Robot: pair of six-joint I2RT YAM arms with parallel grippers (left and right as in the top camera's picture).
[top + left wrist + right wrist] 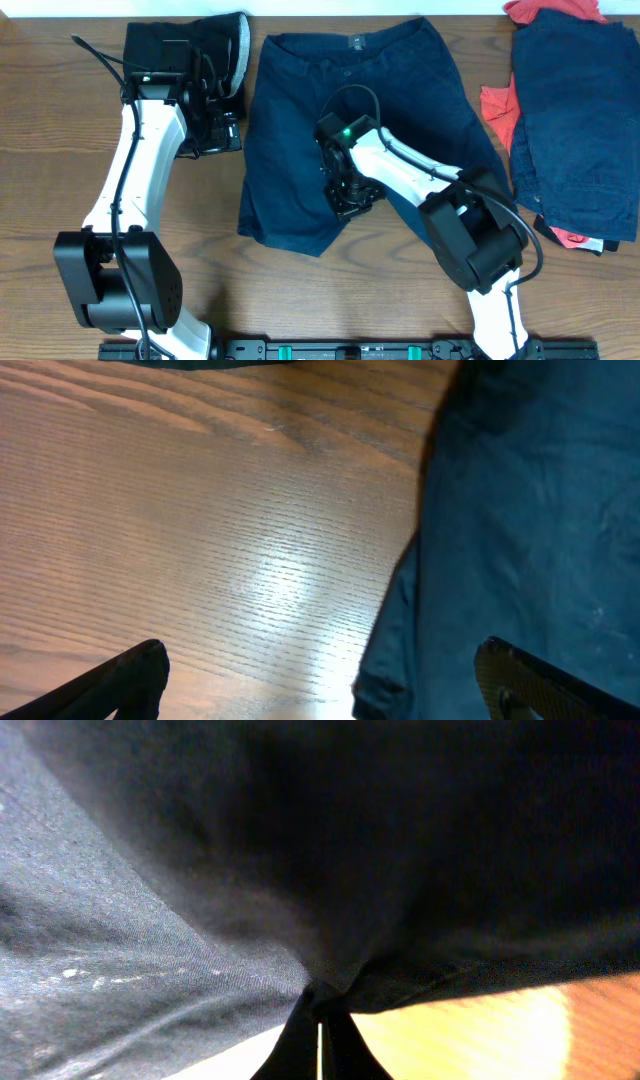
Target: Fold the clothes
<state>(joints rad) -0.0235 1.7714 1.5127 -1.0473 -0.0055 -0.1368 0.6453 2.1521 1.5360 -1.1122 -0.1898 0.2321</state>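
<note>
Centre of the bench (60,150), the shorts (400,90) lay spread flat, waistband away from the arms. Down near the crotch, the right fingers (297,1055) were pinched shut on a fold of the shorts. The left fingers (135,675) stood wide apart over bare wood, just beside the shorts' edge. A pile (580,120) of clothes sat far right.

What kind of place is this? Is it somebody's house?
Probably a robot test bench, not a home. The left gripper and right gripper belong to arms at a wooden table, with navy shorts spread out and a pile of clothes beside.
</note>
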